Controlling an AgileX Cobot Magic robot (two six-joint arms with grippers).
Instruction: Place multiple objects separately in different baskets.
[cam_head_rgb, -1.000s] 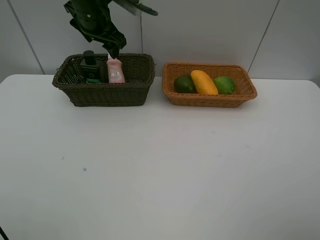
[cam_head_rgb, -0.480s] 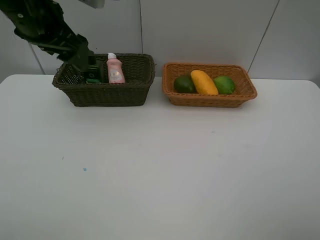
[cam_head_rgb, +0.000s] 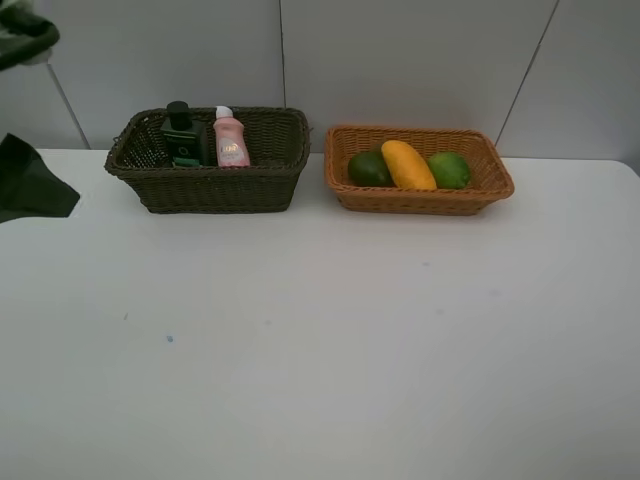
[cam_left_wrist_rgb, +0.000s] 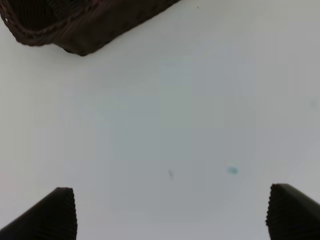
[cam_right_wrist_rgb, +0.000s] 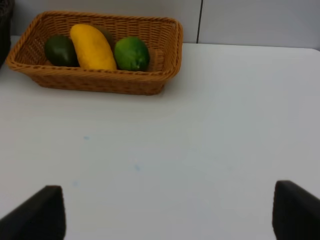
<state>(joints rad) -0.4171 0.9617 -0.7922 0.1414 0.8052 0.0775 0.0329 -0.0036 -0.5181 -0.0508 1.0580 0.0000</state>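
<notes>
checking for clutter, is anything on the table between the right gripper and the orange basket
Nothing visible: in the right wrist view only bare white table lies between the open right gripper and the orange-tan wicker basket.

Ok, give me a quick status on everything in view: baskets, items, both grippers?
dark basket: on the table, holding bottles
pump bottle: upright in the dark basket
pink bottle: upright beside the pump bottle, capped
orange basket: on the table, holding fruit
avocado: lying in the orange basket
mango: lying between avocado and green fruit
green fruit: lying in the orange basket
left gripper: open, empty
right gripper: open, empty
</notes>
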